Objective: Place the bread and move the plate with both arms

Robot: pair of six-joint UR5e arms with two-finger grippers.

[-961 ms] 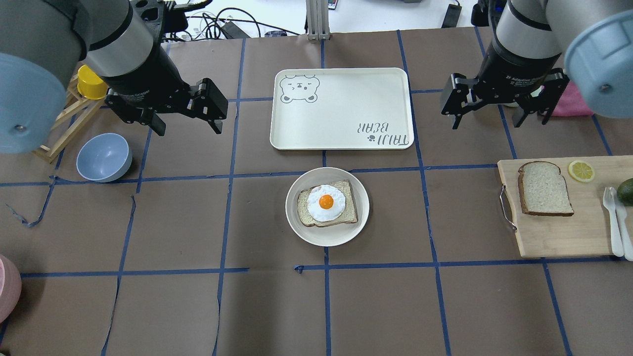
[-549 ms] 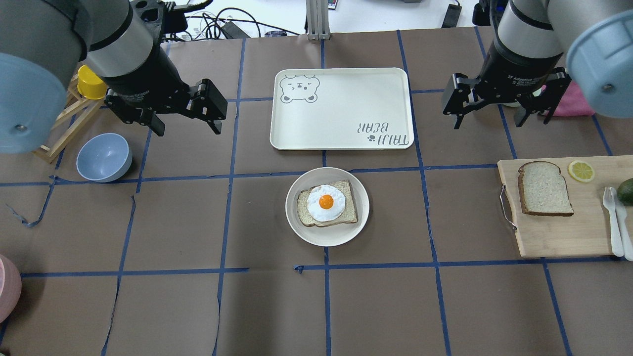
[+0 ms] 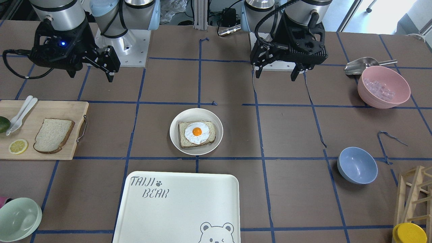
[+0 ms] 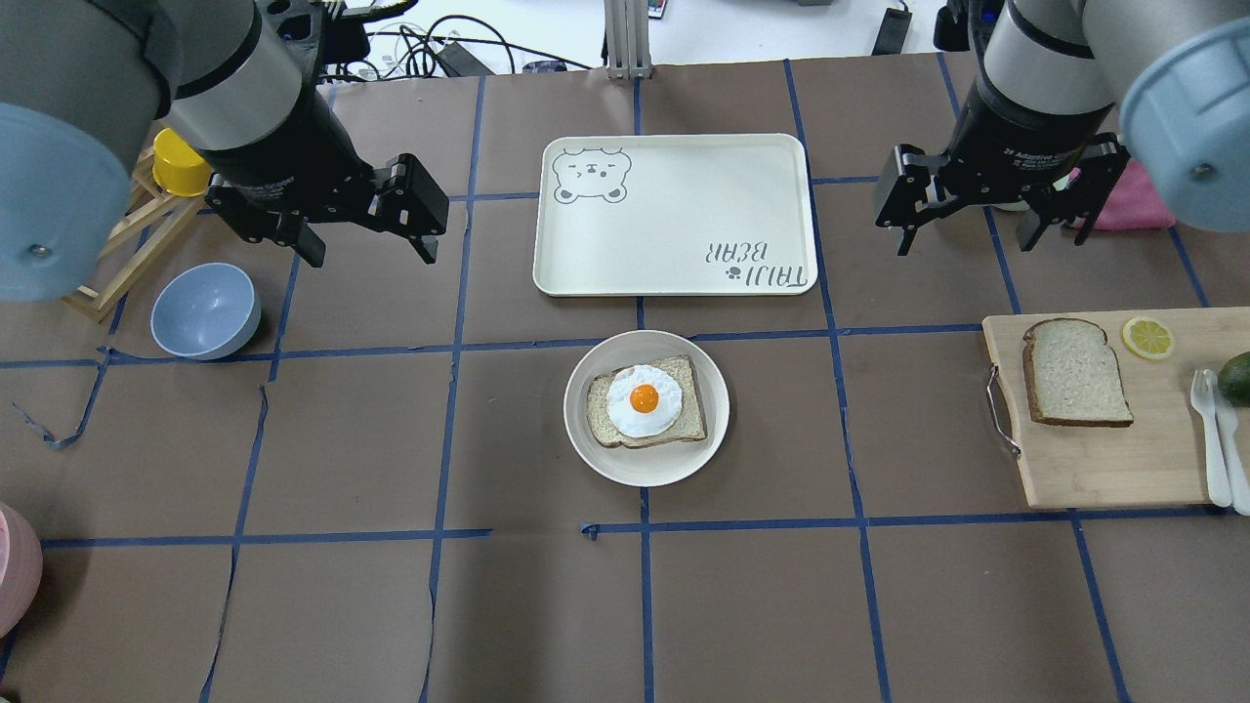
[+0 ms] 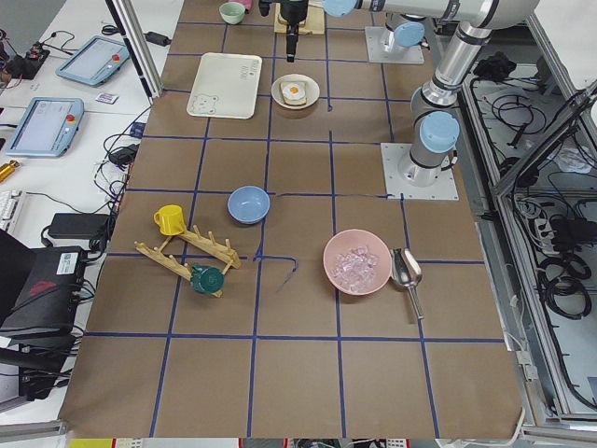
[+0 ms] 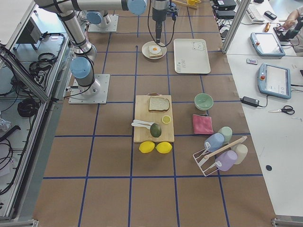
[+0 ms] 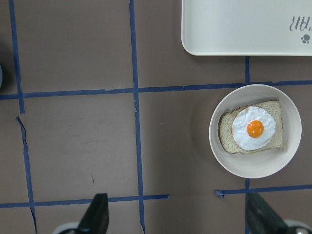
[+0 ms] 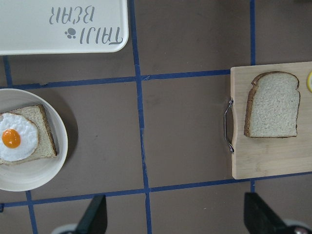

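The bread (image 4: 1074,373) lies flat on a wooden cutting board at the right, also in the right wrist view (image 8: 273,105) and the front view (image 3: 54,135). The plate (image 4: 646,471) sits mid-table and holds a squarer slice with a fried egg (image 4: 645,398); it also shows in the left wrist view (image 7: 253,165). My left gripper (image 4: 374,254) hangs open and empty above the table, left of the tray. My right gripper (image 4: 962,244) hangs open and empty, beyond the cutting board. Neither touches anything.
A bear-printed white tray (image 4: 674,215) lies just beyond the plate. The cutting board (image 4: 1104,459) also holds a lemon slice (image 4: 1147,337), white cutlery (image 4: 1216,439) and an avocado. A blue bowl (image 4: 205,310) stands at the left, a pink bowl (image 3: 383,87) near the left arm's base.
The right gripper has not moved. The left arm, bread and plate have not moved.
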